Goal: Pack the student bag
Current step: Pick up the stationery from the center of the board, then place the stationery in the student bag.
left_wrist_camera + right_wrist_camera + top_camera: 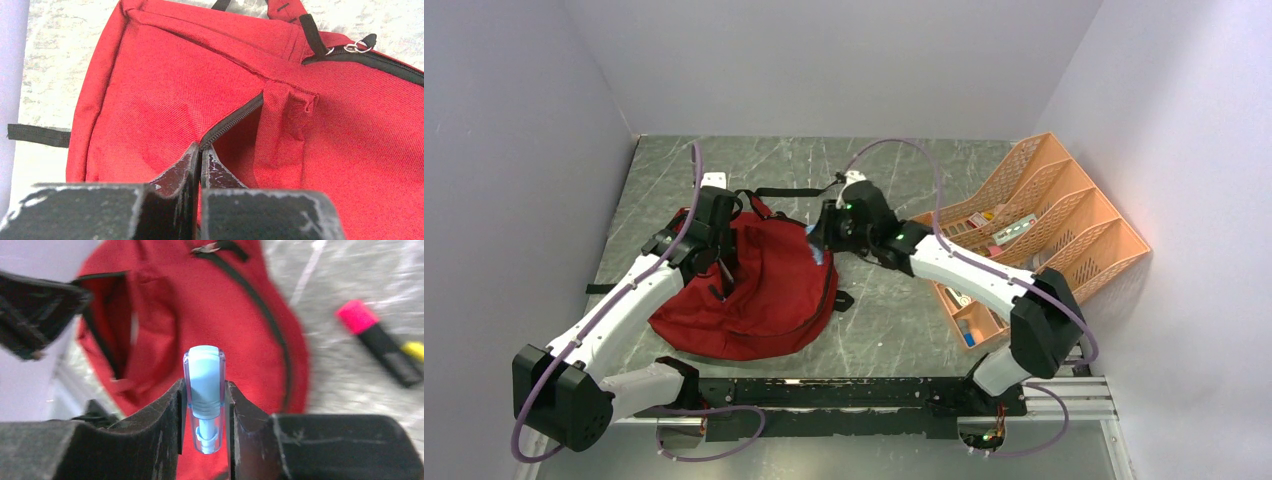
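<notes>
Marbled table (894, 315): dark-red student bag (764, 290), unzipped

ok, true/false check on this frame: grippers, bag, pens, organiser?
1. The left gripper is shut on the student bag at a zipper edge. True.
2. The right gripper is empty. False: it grips a light-blue capped marker.
3. The pink-capped highlighter is inside the bag. False: it lies on the table beside the bag.
4. The orange desk organiser stands on the right arm's side of the bag. True.
</notes>
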`<state>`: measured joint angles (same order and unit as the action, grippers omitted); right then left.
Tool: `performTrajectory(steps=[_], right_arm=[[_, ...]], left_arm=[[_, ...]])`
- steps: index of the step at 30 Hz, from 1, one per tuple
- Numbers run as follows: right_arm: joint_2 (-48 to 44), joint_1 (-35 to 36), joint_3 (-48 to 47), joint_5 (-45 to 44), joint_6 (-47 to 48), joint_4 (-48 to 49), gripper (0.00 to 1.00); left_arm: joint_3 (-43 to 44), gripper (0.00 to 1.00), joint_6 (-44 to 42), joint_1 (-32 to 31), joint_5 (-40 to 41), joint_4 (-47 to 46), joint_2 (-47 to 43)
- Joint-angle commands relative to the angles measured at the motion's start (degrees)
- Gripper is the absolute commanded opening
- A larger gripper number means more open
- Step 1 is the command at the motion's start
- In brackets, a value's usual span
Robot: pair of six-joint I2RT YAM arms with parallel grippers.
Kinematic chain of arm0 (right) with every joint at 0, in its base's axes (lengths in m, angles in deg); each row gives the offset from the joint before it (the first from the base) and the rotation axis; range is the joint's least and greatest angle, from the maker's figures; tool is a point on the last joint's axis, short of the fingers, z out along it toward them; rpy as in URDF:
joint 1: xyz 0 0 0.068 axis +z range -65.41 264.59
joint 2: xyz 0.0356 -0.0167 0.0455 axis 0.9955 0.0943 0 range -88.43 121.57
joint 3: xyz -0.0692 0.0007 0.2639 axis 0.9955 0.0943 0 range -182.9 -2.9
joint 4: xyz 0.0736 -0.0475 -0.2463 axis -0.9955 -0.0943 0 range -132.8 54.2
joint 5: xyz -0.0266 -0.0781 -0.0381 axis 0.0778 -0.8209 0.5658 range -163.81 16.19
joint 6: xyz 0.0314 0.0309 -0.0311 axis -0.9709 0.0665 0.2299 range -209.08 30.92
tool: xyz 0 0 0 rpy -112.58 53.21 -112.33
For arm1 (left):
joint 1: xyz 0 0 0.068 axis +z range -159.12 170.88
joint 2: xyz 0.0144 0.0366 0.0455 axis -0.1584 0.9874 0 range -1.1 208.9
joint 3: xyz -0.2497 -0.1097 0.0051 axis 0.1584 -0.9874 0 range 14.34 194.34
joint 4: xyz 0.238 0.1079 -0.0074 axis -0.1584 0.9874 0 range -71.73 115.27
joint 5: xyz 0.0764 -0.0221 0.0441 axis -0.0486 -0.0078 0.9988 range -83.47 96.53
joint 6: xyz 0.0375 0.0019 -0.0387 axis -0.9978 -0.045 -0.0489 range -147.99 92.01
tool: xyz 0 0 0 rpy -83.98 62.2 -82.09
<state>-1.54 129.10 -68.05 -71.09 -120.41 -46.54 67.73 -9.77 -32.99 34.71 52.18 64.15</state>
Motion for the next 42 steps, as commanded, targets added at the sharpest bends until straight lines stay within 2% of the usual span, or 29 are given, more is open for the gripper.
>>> performTrajectory(steps=[1, 7, 14, 29, 35, 39, 42], right_arm=[[3.3, 7.2, -2.1, -2.2, -16.0, 11.7, 0.00], [11.4, 12.1, -6.1, -4.3, -25.3, 18.1, 0.00], [20.0, 14.4, -10.5, -6.2, -30.2, 21.8, 0.00], [32.3, 14.8, -20.7, -3.5, -27.8, 22.9, 0.00], [34.6, 15.1, -23.5, -4.7, -25.6, 21.0, 0.26], [34.2, 15.0, -23.7, -5.1, -24.6, 20.3, 0.35], [33.6, 15.0, -23.6, -5.6, -23.7, 19.6, 0.37]], left_arm=[[-0.3, 0.05, -1.0, 0.8, 0.2, -2.6, -1.5], [-1.1, 0.05, -2.2, 0.8, -0.1, -3.4, -3.1], [-1.3, 0.05, -2.4, 0.9, -0.1, -3.7, -4.4], [-1.3, 0.05, -1.8, 1.2, 0.1, -3.7, -4.5], [-1.3, 0.05, -1.8, 1.3, 0.0, -3.7, -4.6], [-1.3, 0.05, -1.7, 1.4, 0.0, -3.7, -4.5], [-1.3, 0.05, -1.8, 1.4, 0.0, -3.7, -4.5]])
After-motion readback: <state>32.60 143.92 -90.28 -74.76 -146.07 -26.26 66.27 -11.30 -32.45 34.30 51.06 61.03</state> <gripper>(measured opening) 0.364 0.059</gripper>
